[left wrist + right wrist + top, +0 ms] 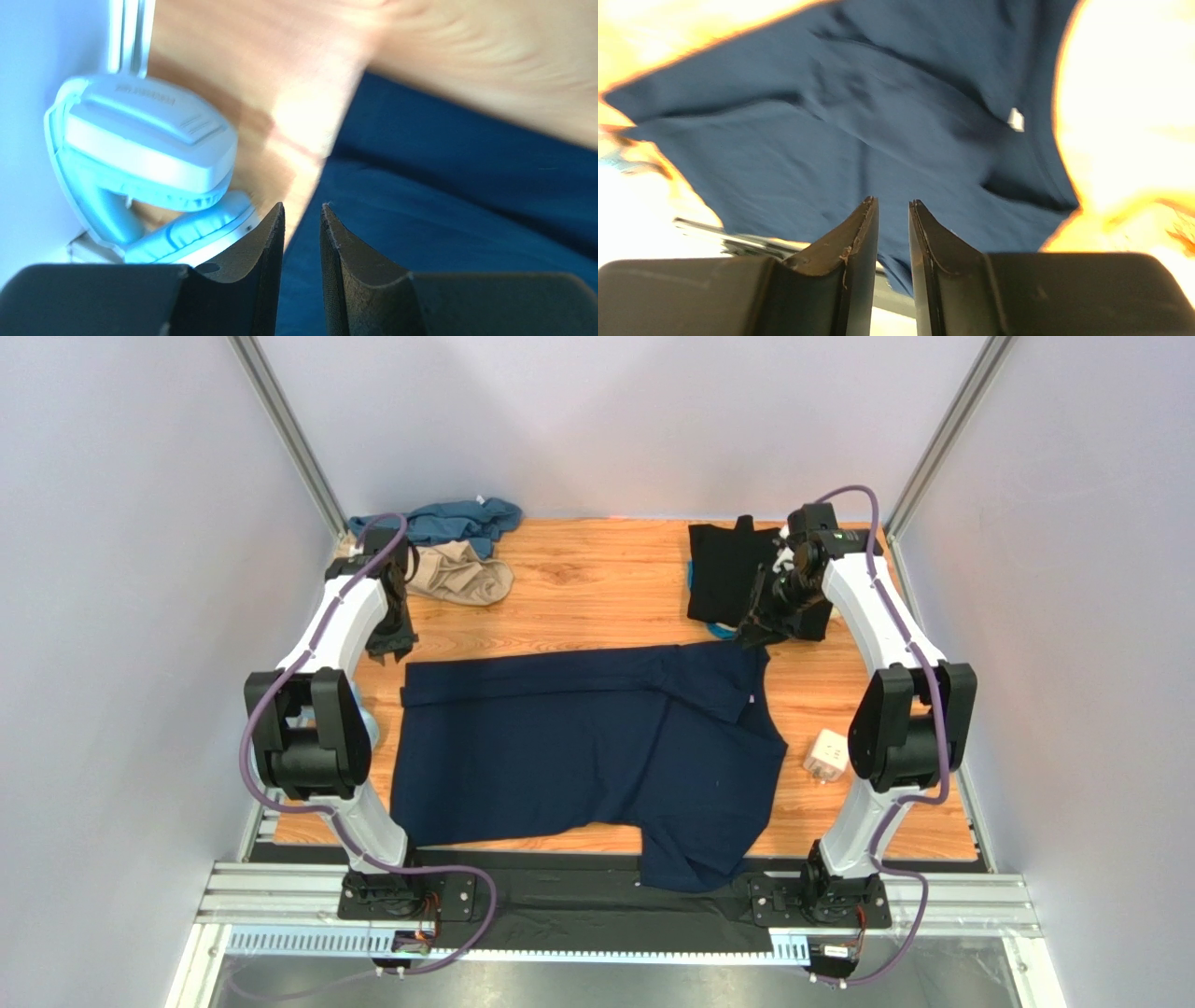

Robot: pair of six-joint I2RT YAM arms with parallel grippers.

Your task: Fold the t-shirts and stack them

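The dark navy t-shirt point(589, 749) lies spread on the wooden table, its top edge folded down in a band. It also shows in the left wrist view point(456, 210) and the right wrist view point(843, 140). The black t-shirt point(730, 567) lies folded at the back right. The teal t-shirt point(449, 518) and the tan t-shirt point(463, 577) lie crumpled at the back left. My left gripper point(396, 637) point(303, 205) hangs above the navy shirt's top left corner, with a narrow gap and empty. My right gripper point(758, 627) point(891, 201) hangs above its top right corner, also narrowly open and empty.
A pale blue and white plastic thing point(140, 161) sits by the left wall beside the navy shirt. A small white cube point(828, 753) lies on the table point(603, 588) right of the shirt. The shirt's lower sleeve hangs over the near table edge. Grey walls enclose three sides.
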